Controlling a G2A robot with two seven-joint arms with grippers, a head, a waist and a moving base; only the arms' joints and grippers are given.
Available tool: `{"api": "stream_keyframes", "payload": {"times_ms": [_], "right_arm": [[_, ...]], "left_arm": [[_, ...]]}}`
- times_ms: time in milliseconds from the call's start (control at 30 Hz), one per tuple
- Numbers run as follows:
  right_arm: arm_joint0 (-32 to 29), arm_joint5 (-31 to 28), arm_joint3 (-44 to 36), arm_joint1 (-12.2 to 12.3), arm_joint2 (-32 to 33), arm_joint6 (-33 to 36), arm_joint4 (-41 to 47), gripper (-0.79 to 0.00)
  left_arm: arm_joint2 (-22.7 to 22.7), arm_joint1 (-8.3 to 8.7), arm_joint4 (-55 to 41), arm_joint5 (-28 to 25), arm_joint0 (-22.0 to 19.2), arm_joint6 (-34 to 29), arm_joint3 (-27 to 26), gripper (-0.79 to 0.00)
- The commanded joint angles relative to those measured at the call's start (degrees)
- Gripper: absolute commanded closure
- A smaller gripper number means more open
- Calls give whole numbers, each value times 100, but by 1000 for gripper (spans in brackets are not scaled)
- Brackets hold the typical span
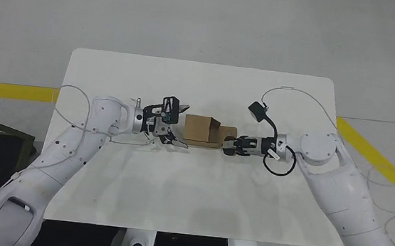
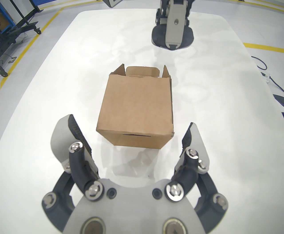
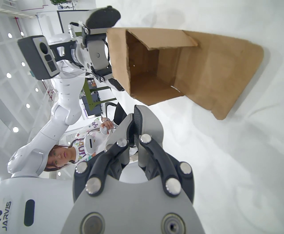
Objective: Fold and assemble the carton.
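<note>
Left tool: spread, empty, just short of the closed end of the carton. Right tool: pressed together, empty, near its open end. Carton: frame centre in top view, on its side on the table, lid flap flat. Step, judged: closing the open end. Next: push the small side flaps in with the right tool, left tool bracing.

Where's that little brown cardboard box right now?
In the top view the brown cardboard carton lies near the middle of the white table, between the left arm and the right arm, open end toward the right arm's shut jaws.
</note>
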Motion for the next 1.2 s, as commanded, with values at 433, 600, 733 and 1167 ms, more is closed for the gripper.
{"api": "stream_keyframes", "payload": {"times_ms": [433,600,733,1167], "right_arm": [[163,-194,392,-147,-429,-508,-128,0],[397,-347,624,-247,-641,-583,-92,0],[590,-455,836,-349,-847,-621,-15,0],[1094,-877,1593,-677,-1353,-657,322,0]], "left_arm": [[161,-162,-58,47,-65,85,282,-785],[192,-195,-33,6,-66,101,319,-785],[208,-218,-25,-35,-69,104,344,-785],[202,-268,5,-89,-57,-14,288,-785]]}}
